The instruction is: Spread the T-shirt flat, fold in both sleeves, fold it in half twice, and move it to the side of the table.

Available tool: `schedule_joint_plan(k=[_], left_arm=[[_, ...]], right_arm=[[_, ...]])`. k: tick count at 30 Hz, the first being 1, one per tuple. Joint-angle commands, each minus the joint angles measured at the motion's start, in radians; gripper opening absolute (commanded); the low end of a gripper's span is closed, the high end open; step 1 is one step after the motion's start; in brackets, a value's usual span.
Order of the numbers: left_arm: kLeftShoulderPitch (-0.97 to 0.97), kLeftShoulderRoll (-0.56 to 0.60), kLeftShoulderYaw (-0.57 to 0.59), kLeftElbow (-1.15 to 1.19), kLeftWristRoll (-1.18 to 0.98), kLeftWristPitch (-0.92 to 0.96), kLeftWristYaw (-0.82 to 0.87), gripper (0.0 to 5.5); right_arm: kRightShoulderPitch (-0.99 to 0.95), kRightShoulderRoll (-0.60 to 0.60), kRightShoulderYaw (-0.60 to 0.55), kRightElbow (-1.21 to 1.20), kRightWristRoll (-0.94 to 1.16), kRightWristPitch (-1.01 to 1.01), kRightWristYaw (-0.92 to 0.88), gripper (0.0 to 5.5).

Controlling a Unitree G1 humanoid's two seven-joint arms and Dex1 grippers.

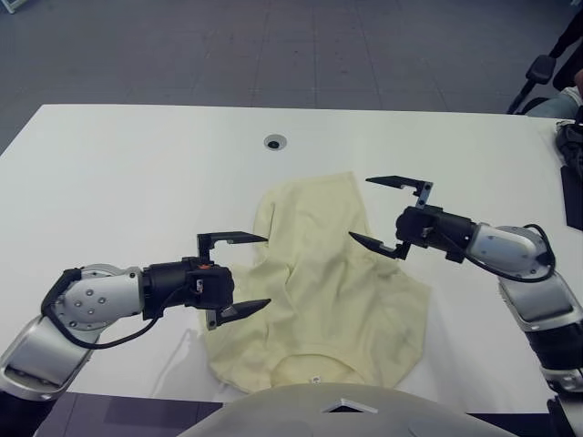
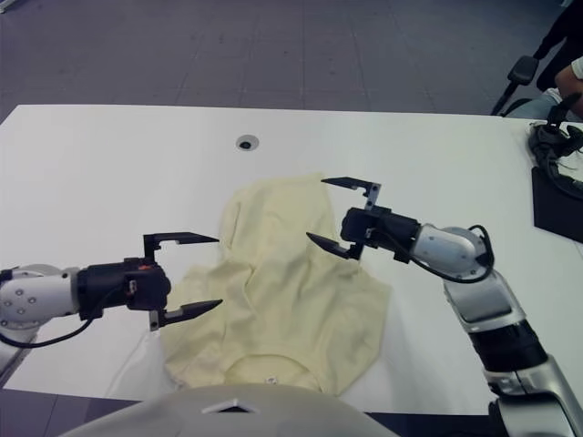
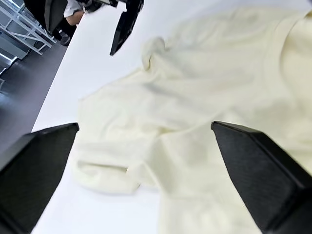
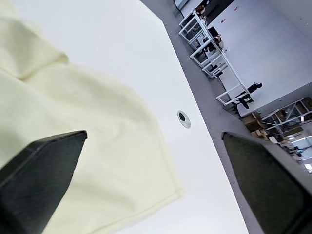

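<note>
Centrally, crumpled cream T-shirt is flanked by left gripper and right gripper, both held wide open, empty.

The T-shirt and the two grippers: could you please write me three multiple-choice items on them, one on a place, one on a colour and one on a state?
1. Where on the table does the T-shirt lie?
A. at the far left corner
B. by the near edge, between the arms
C. hanging off the right side

2. What colour is the T-shirt?
A. dark blue
B. red
C. pale yellow

3. How do the left gripper and the right gripper stand?
A. both open, empty
B. both shut on cloth
C. left shut, right open

Key: 1 B, it lies crumpled between the arms at the near edge. 2 C, its cloth is pale yellow. 3 A, both pairs of fingers stand apart, holding nothing.
</note>
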Motion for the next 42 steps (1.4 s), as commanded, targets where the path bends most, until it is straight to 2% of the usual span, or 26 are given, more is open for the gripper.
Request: schedule_joint_plan(k=[1,10,13,16,20,24,26,32,35,38,39,42], left_arm=[[-0.052,-0.02,-0.157,0.157,0.446,-0.144,0.097,5.38],[-0.047,-0.058,-0.209,0.31,0.586,-0.22,0.168,5.38],[-0.024,-0.065,-0.202,0.314,0.582,-0.225,0.181,5.38],[0.023,-0.061,-0.178,0.276,0.561,-0.216,0.182,5.38],[0.086,-0.058,-0.146,0.244,0.557,-0.205,0.192,5.38],[0.117,-0.069,-0.14,0.224,0.563,-0.197,0.192,5.38],[0.137,-0.079,-0.149,0.195,0.511,-0.183,0.17,5.38],[0.193,-0.063,-0.189,0.139,0.409,-0.14,0.088,5.38],[0.248,-0.019,-0.174,0.089,0.337,-0.114,0.035,5.38],[0.253,0.005,-0.131,0.073,0.304,-0.099,0.014,5.38],[0.232,0.001,-0.117,0.082,0.313,-0.101,0.025,5.38],[0.002,-0.105,-0.093,0.187,0.372,-0.1,0.129,5.38]], right_arm=[[-0.304,0.135,0.176,0.429,-0.359,-0.111,-0.164,5.4],[-0.579,0.276,0.314,0.996,-0.607,-0.265,-0.403,5.4],[-0.592,0.257,0.342,1.077,-0.641,-0.296,-0.403,5.4],[-0.564,0.177,0.348,1.095,-0.655,-0.305,-0.375,5.4],[-0.476,0.032,0.306,1.025,-0.607,-0.317,-0.304,5.4],[-0.286,-0.089,0.223,0.778,-0.336,-0.347,-0.04,5.4],[-0.217,-0.111,0.177,0.662,-0.228,-0.318,0.015,5.4],[-0.118,-0.118,0.088,0.501,-0.171,-0.256,0.007,5.4],[-0.074,-0.144,0.058,0.427,-0.148,-0.226,0.042,5.4],[-0.082,-0.14,0.019,0.416,-0.186,-0.217,-0.004,5.4],[-0.094,-0.131,0.01,0.424,-0.206,-0.22,-0.031,5.4],[-0.148,-0.077,-0.017,0.469,-0.269,-0.236,-0.158,5.4]])
